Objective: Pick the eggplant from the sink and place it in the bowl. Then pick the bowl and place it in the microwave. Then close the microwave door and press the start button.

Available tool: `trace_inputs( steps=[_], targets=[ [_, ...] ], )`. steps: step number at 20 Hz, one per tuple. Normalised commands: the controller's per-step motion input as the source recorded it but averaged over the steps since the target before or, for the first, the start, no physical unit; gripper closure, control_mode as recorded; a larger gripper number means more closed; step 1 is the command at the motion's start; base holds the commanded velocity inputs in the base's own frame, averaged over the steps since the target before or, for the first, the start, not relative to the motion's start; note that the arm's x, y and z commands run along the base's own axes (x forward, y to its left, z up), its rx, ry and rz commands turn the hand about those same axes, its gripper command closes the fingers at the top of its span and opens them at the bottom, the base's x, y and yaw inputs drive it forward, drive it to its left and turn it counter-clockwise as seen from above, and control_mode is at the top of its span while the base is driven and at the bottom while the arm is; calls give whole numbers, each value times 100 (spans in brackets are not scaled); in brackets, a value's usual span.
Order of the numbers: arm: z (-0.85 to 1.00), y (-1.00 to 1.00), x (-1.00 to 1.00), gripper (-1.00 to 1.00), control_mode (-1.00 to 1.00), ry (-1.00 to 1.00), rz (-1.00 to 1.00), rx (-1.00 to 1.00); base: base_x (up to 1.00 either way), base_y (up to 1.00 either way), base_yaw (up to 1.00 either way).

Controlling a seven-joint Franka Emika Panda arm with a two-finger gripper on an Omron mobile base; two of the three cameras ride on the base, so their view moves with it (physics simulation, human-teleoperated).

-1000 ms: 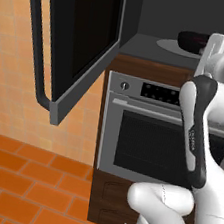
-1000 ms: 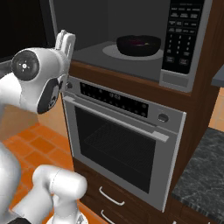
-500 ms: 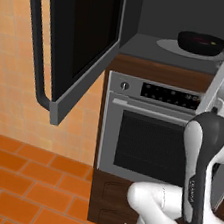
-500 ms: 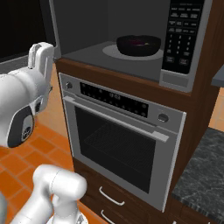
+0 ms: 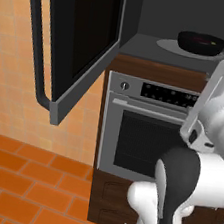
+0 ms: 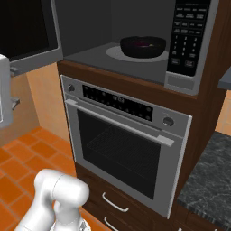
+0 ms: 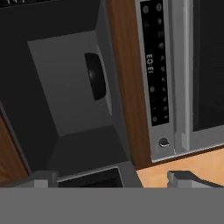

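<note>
The glossy black bowl [image 6: 142, 47] sits on the floor of the open microwave [image 6: 90, 54], and it also shows as bowl [image 5: 200, 43] and bowl [image 7: 95, 82]. A faint purple patch lies inside it; whether that is the eggplant I cannot tell. The microwave door [image 5: 82, 34] swings wide open to the left, its black bar handle [image 5: 39, 48] on the outer edge. My gripper [image 7: 113, 178] is open and holds nothing. It hangs outside the microwave opening, apart from the bowl, and the view is rolled sideways. The sink is out of view.
The microwave's keypad panel [image 6: 187, 38] stands right of the opening. Below is a steel oven [image 6: 126, 149] with a control strip [image 6: 117, 101] and a bar handle. A dark stone counter [image 6: 212, 171] lies at the right. Orange tiles [image 5: 17, 191] cover the floor.
The hand has drawn back from the microwave opening, moving lower and away from the bowl. The bowl stays inside and the door has not moved.
</note>
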Motion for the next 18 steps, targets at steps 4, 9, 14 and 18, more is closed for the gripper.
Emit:
trace_inputs(
  steps=[4, 9, 14, 18],
  targets=[
    [-15, 100, -29, -100, -100, 0, -6, -17, 0, 0, 0],
    [-23, 92, -16, -100, -100, 0, -1, -6, 0, 0, 0],
    [-18, 97, -40, -100, -100, 0, -2, 0, 0, 0, 0],
    [-18, 100, -11, -100, -100, 0, -4, 0, 0, 0, 0]
  ],
)
